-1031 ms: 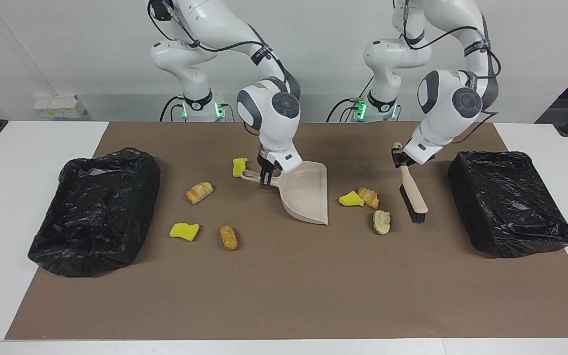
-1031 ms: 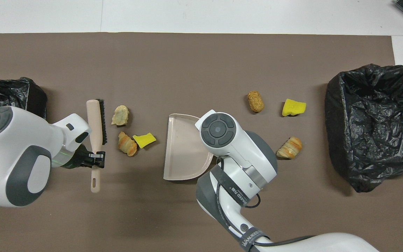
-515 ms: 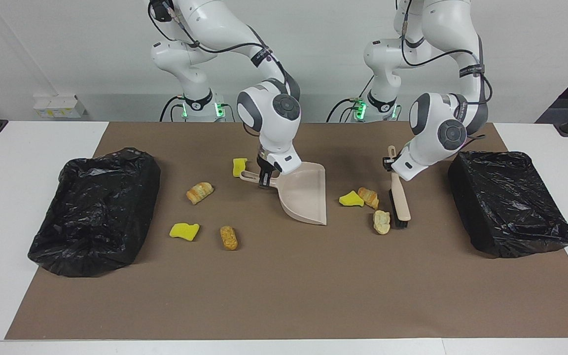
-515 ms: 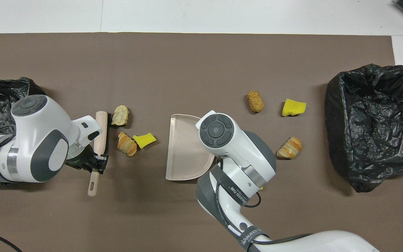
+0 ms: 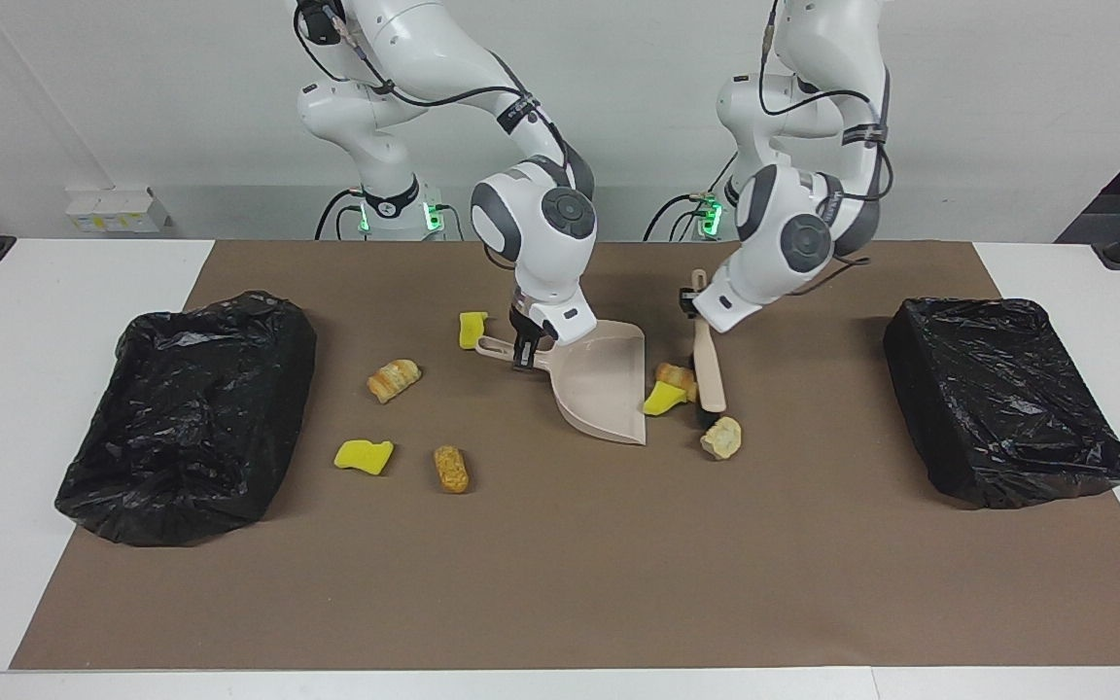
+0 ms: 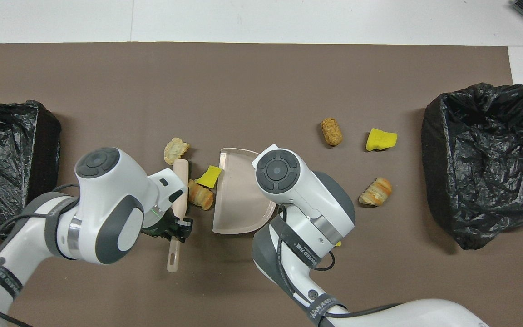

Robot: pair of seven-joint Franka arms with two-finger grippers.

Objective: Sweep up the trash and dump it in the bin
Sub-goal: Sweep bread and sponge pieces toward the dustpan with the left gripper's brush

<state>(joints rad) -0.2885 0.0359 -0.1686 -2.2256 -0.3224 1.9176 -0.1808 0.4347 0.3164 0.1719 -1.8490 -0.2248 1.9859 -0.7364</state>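
brush (image 5: 709,369) of beige plastic with black bristles, pinched in the left claw (image 5: 688,303), has been swept toward the beige plastic dustpan (image 5: 607,387) pinched by the right claw (image 5: 524,353). yellow sponge scrap (image 5: 662,398) and tan bread lump (image 5: 675,375) now touch its lip; another lump (image 5: 721,437) was left beside the bristles; four pieces (image 5: 393,379) remain toward the right arm's end of the worktop.

Trash (image 5: 665,397): seven small pieces on brown mat (yellow sponge scraps, tan bread-like lumps). Three clustered at dustpan's open edge, yellow scrap touching it; four scattered toward right arm's end, one yellow scrap beside dustpan handle.
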